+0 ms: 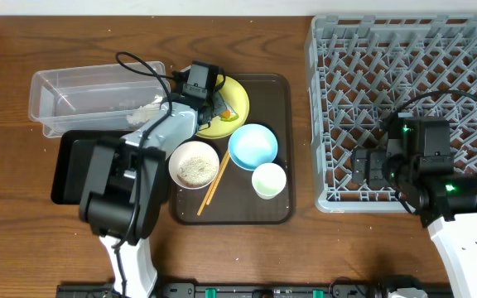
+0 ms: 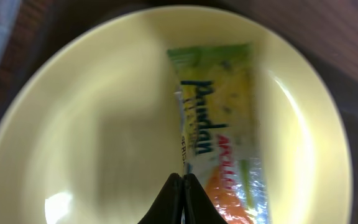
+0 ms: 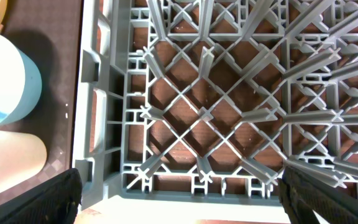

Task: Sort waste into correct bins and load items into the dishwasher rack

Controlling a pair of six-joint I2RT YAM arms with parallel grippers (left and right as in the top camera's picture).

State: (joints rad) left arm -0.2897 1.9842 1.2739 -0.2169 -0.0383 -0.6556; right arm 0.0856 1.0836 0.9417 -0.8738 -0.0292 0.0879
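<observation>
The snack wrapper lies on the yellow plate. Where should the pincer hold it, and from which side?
Probably from straight above, pinching one long edge of the snack wrapper. It lies flat and thin in the shallow yellow plate, so a sideways approach would meet the raised rim first.

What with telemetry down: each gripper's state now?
Left gripper: shut, tips at edge of the snack wrapper; grip unclear.
Right gripper: open, empty, over the dishwasher rack.
</observation>
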